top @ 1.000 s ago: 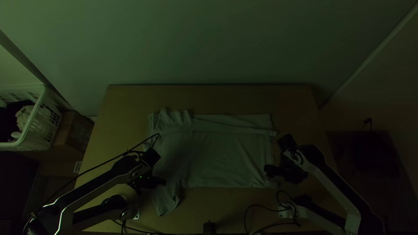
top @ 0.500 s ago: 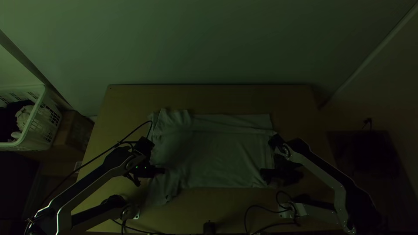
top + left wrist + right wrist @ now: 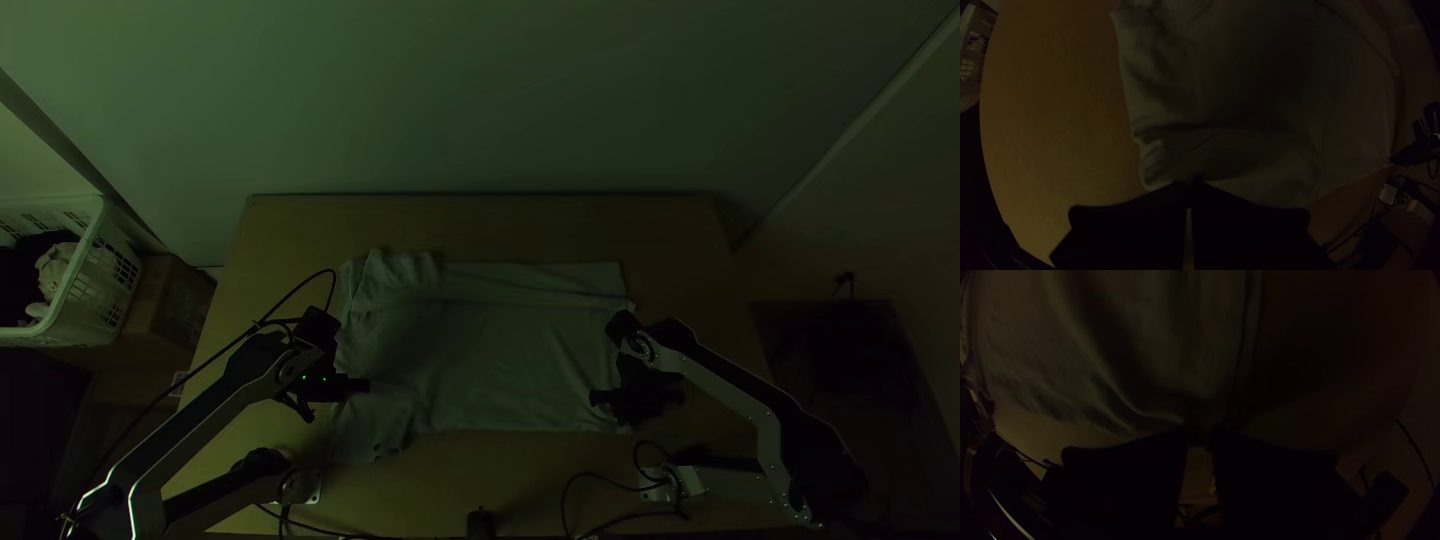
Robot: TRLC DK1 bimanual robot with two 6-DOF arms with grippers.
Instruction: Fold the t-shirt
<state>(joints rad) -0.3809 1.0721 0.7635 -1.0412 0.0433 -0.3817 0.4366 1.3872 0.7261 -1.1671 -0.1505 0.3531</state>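
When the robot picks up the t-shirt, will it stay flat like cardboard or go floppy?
Probably floppy: the t-shirt has soft wrinkles. It lies thin on the table, so it's likely light for its size. The strip along its far side looks folded over and might flop open.

Mid-frame in the top view, the t-shirt (image 3: 500, 360) was matt cloth, smooth across its middle and wrinkled at upper left. The table (image 3: 290, 225) looked like smooth, dull wood. At lower left, the left arm (image 3: 205, 437) had metallic-looking links with glossy edges; the far-left basket (image 3: 78, 290) looked plastic.
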